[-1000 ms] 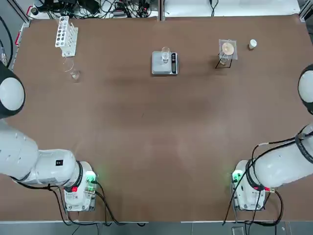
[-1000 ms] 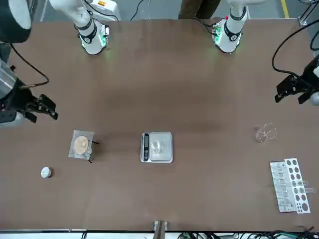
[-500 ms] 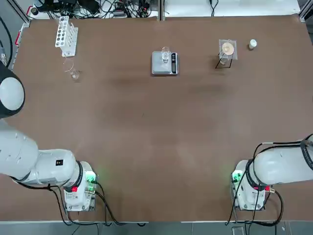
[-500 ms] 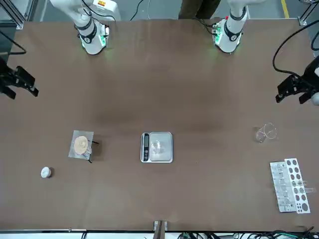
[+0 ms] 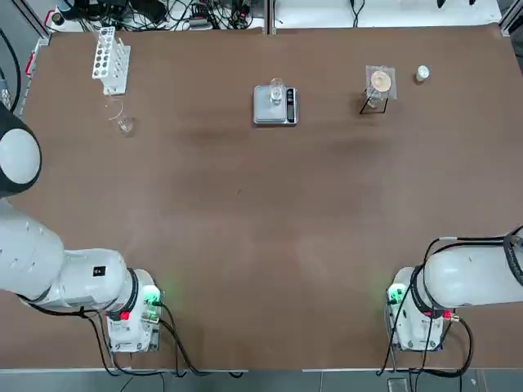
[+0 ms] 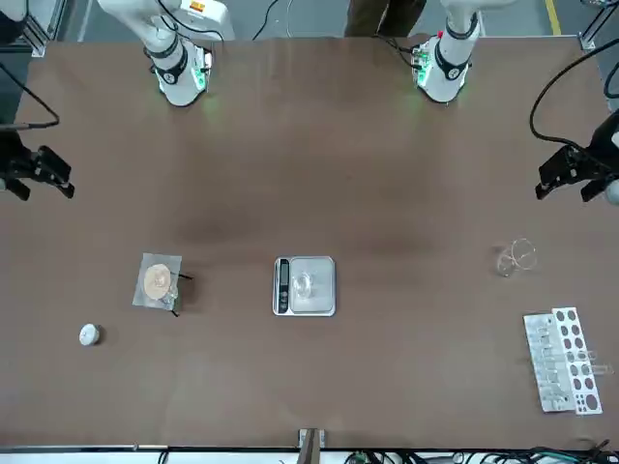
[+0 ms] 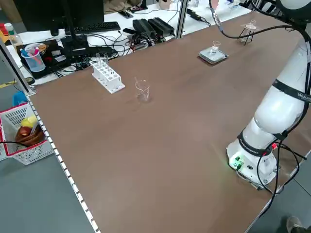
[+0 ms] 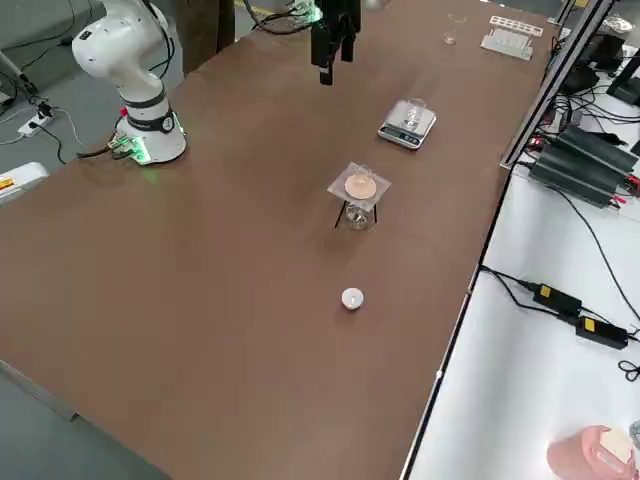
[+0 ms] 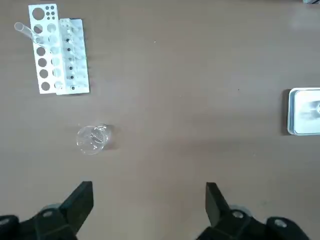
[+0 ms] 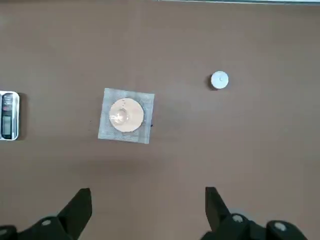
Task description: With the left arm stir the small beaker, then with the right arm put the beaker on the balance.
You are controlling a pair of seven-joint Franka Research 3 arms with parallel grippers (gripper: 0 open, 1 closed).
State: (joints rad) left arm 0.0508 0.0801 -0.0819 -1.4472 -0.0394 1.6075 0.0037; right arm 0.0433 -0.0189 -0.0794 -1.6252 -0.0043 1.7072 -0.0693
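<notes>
small beaker [image 6: 304, 285] on balance [image 6: 305, 286] pan

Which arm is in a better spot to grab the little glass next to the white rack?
Left. The left gripper hangs open near the glass and rack. The right gripper is across the table, beyond the balance.

Even, fairly bright light fell from above on the brown worktop [image 5: 261, 229], leaving only soft, faint shadows. Broad dull sheen showed across its middle. All views were sharp, without motion blur. Green lamps glowed at both arm bases [image 5: 151, 298].
</notes>
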